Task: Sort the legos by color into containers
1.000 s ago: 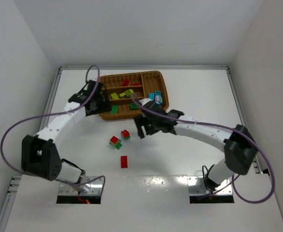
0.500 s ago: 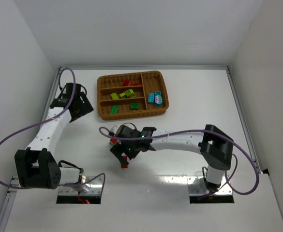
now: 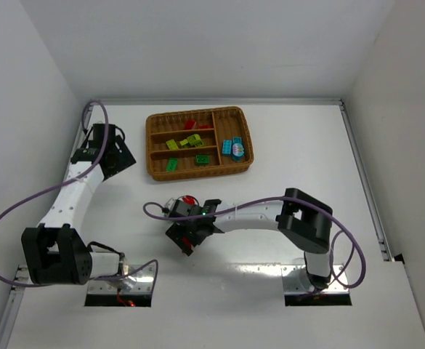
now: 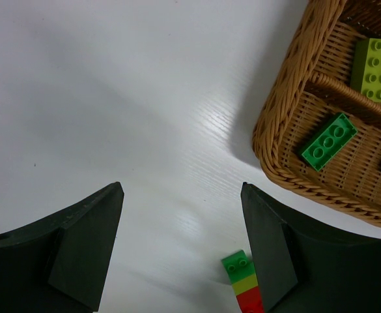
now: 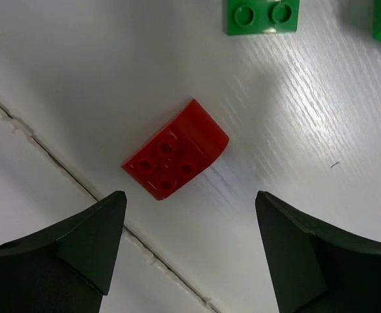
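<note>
Both pincers are gaping wide, holding nothing. From above, the right pincer [image 3: 189,236] is hovering over the near desk [image 3: 292,153], and the left pincer [image 3: 114,156] is hanging left of the wicker tray [image 3: 230,169]. In the left wrist view, a stacked brick [image 4: 242,283] is lying just beside that pincer. In the right wrist view, the red brick [image 5: 175,158] is lying diagonally on the desk, just ahead of the jaws.

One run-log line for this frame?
phase: approach | right gripper: open, aimed at loose red brick on table | left gripper: open, empty, beside wicker tray | red brick: not yet grasped
</note>
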You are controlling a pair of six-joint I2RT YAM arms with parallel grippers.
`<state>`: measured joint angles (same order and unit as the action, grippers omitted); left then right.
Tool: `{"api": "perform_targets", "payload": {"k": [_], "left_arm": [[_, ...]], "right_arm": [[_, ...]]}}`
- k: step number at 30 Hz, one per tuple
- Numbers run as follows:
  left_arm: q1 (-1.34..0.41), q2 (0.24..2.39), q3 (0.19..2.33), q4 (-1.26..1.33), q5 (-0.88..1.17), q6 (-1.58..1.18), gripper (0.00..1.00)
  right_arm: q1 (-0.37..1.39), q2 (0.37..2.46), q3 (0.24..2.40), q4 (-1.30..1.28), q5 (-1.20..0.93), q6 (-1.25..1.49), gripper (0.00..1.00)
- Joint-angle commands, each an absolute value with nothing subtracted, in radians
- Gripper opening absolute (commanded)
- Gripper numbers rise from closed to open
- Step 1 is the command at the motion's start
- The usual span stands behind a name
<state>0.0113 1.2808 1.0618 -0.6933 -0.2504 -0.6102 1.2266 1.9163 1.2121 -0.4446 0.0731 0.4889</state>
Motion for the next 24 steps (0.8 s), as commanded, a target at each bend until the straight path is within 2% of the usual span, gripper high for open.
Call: {"api": "perform_targets", "payload": {"k": [1, 8, 12, 16, 22, 24], "left_arm": [[0.031, 1.255, 1.057, -0.666, -0.259, -0.601, 0.79], [0.04, 1.264, 1.057, -0.657, -0.259, -0.601, 0.78], [0.049, 1.264, 1.057, -0.657, -0.259, -0.592, 0.78], [0.049, 1.264, 1.057, -0.657, -0.25, -0.592, 0.78], [0.049, 1.264, 1.057, -0.657, -0.229, -0.583, 0.78], [0.049, 1.264, 1.057, -0.657, -0.229, -0.583, 0.78]], "right_arm": [[1.232, 1.934, 1.238, -0.376, 0.087, 0.453, 0.81], [1.241, 1.996, 1.273, -0.345, 0.13, 0.42, 0.78], [1.241, 2.008, 1.282, -0.38, 0.217, 0.469, 0.72], [1.201, 1.967, 1.195, -0.423, 0.282, 0.523, 0.71], [1.128, 1.867, 1.082, -0.492, 0.351, 0.592, 0.71], [1.108, 1.852, 1.066, -0.518, 0.374, 0.612, 0.78]]}}
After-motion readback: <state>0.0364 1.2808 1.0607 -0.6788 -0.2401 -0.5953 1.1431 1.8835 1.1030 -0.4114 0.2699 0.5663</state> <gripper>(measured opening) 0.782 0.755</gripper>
